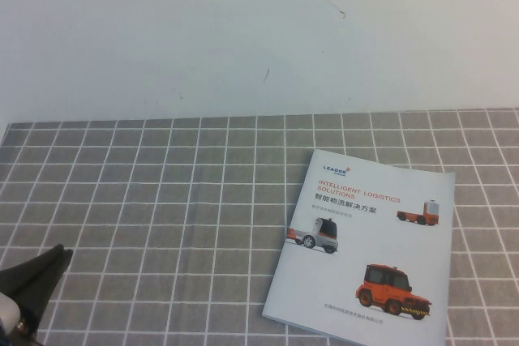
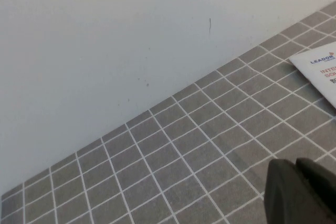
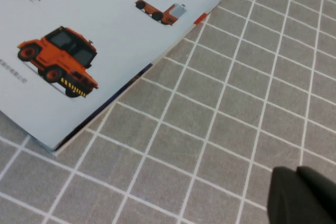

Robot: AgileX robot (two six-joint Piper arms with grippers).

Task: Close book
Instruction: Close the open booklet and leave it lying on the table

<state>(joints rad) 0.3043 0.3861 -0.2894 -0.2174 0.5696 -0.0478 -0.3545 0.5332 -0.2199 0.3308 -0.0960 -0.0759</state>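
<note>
A white booklet (image 1: 366, 245) with orange vehicles on its cover lies flat and shut on the grey checked cloth, right of centre; its cover also shows in the right wrist view (image 3: 89, 40) and one corner in the left wrist view (image 2: 321, 72). My left gripper (image 1: 50, 269) sits at the near left edge, far from the booklet, its black fingers pressed together and holding nothing (image 2: 298, 167). The right gripper (image 3: 298, 174) is out of the high view; in its wrist view it hovers over bare cloth beside the booklet's edge, fingers together and empty.
A grey cloth with a white grid (image 1: 162, 200) covers the table. A plain white wall (image 1: 243, 30) rises behind its far edge.
</note>
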